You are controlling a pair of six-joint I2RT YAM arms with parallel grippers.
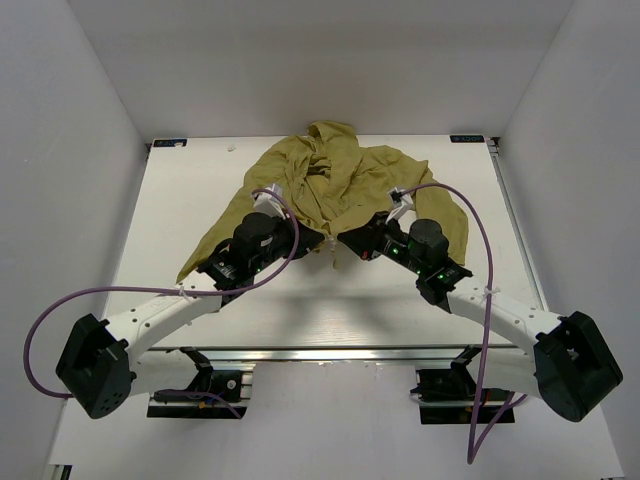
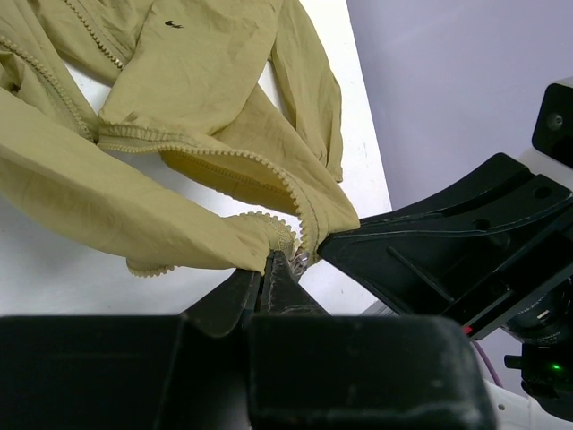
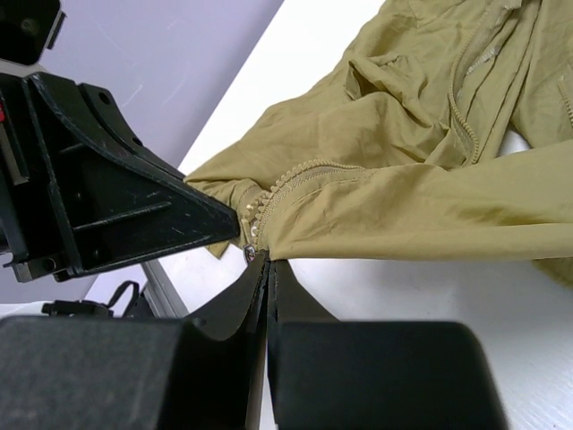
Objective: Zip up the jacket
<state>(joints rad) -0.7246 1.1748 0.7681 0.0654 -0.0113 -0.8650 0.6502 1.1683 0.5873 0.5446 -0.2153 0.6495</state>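
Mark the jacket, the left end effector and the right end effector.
jacket (image 1: 335,175): top external view, on the fabric at its middle.
left end effector (image 2: 271,262): left wrist view, between its fingertips at the jacket's edge.
right end effector (image 3: 267,267): right wrist view, between its fingertips at the jacket's edge.

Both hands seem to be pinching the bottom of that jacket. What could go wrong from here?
The left hand and right hand pinch the jacket almost fingertip to fingertip, so they might collide. Each holds only a thin edge of fabric, which could slip out. The zipper teeth lie curved and rumpled, so zipping may snag.
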